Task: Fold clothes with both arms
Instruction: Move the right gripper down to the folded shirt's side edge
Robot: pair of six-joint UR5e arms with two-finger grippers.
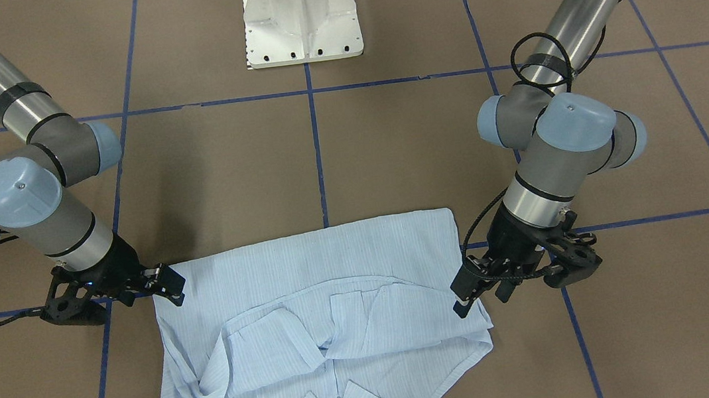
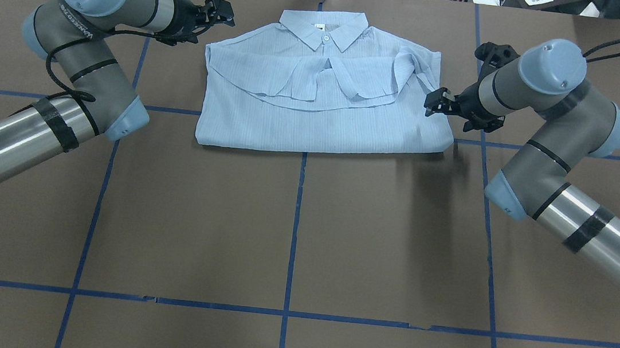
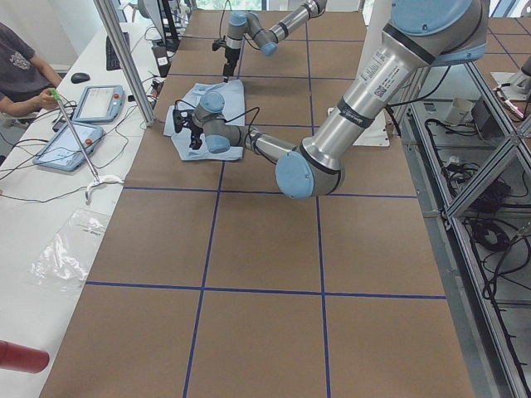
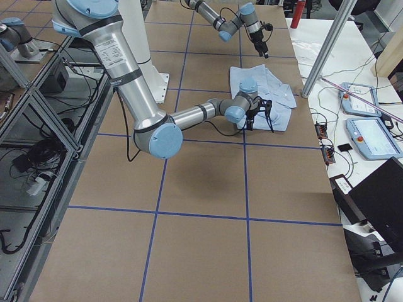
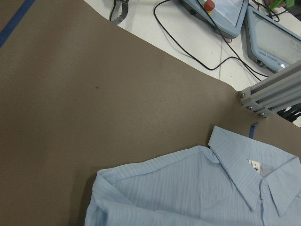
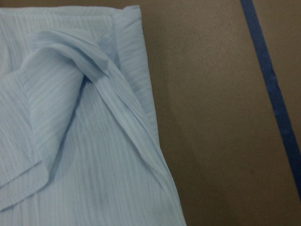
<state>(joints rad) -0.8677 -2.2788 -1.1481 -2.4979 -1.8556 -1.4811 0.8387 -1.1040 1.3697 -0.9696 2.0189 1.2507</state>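
Shirt (image 6: 70,155) creases fill the left half of right wrist view (left's shows its collar (image 5: 235,165)).

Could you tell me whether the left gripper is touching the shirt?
Apart. In the overhead view, bare brown table shows between the left gripper and the nearest edge of the shirt.
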